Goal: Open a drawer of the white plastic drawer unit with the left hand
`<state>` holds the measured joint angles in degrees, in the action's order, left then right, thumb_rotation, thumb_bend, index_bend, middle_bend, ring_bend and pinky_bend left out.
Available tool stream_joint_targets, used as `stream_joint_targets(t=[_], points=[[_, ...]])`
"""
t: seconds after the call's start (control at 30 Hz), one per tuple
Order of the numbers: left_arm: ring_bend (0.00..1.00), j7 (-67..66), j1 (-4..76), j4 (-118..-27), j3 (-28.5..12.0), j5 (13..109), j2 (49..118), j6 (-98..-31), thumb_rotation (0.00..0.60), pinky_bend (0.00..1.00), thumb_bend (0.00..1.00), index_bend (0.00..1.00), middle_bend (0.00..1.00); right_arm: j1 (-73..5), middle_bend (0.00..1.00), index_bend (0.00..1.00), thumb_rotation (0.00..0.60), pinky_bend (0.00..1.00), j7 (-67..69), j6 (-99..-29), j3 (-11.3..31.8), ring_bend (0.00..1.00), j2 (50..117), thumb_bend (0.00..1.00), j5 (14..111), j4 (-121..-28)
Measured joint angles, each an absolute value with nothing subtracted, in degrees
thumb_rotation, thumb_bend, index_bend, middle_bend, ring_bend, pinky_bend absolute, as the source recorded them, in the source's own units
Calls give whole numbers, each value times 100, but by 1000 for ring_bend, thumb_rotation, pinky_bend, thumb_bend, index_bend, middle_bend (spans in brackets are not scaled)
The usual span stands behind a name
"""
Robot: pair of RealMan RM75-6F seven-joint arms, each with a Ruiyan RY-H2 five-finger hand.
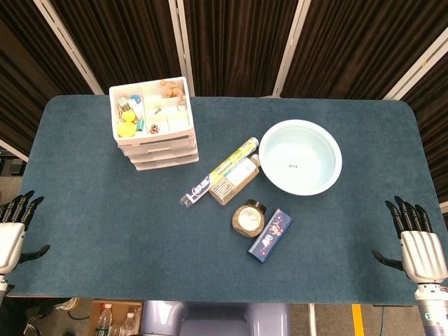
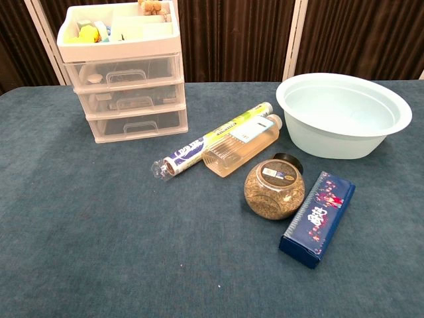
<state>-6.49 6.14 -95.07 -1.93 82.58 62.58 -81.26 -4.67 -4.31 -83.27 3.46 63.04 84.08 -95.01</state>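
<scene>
The white drawer unit [image 1: 154, 124] stood at the far left of the table [image 1: 84, 210], drawers closed — well apart from the left hand [image 1: 14, 225], which hovered empty at the near left edge, fingers spread. A wrapped roll [image 1: 219, 171], bottle [image 1: 235, 180], jar [image 1: 249, 218], blue box [image 1: 270, 234] and basin [image 1: 301, 156] lay to the right.

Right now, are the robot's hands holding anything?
No, nothing is held. The left hand and the right hand are both open at the table's near corners, far from the drawer unit, whose drawers are all shut.
</scene>
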Motion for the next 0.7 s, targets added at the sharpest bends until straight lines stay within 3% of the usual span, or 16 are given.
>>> stream_joint_targets(t=[0.57,0.7], points=[[0,-659,620,-9608,-202,8155,6237,-8067,600,102,30,83,0,-463,0,0,600,0,-436,-8284,339,0,6308,152,8383,-9543],[2,-621,643,-9707,-231,8098,6241,-8028,600,161,102,83,30,-453,0,0,600,0,-382,-8278,335,0,6289,152,8371,-9561]])
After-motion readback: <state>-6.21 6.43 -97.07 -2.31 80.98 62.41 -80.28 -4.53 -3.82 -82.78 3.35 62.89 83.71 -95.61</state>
